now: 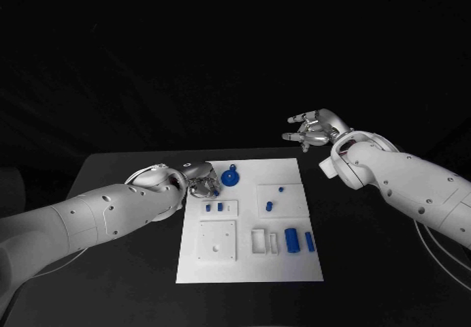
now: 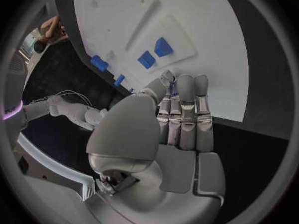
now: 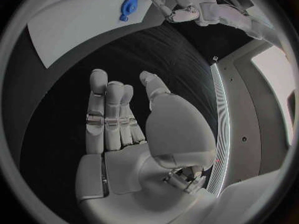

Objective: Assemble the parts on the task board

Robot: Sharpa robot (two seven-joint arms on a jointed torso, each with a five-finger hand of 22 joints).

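Observation:
The white task board (image 1: 295, 269) lies mid-table. A blue round part (image 1: 230, 179) with a tab sits near its far edge, also in the right wrist view (image 3: 127, 6). My left hand (image 1: 201, 180) hovers at the board's far left corner, just left of that part. Its thumb and fingers pinch a small blue piece (image 2: 174, 88), which also shows at the fingertips of the left hand (image 3: 181, 7) in the right wrist view. My right hand (image 1: 312, 131) is raised beyond the board's far right corner, fingers apart and holding nothing; its palm (image 3: 124, 134) is bare.
Small blue pegs (image 1: 220, 206) (image 1: 269, 204) stand mid-board. A blue cylinder (image 1: 291, 238) and a blue bar (image 1: 309, 240) lie at the right. A white raised block (image 1: 218, 240) sits at the left. Black table (image 1: 118, 286) surrounds the board.

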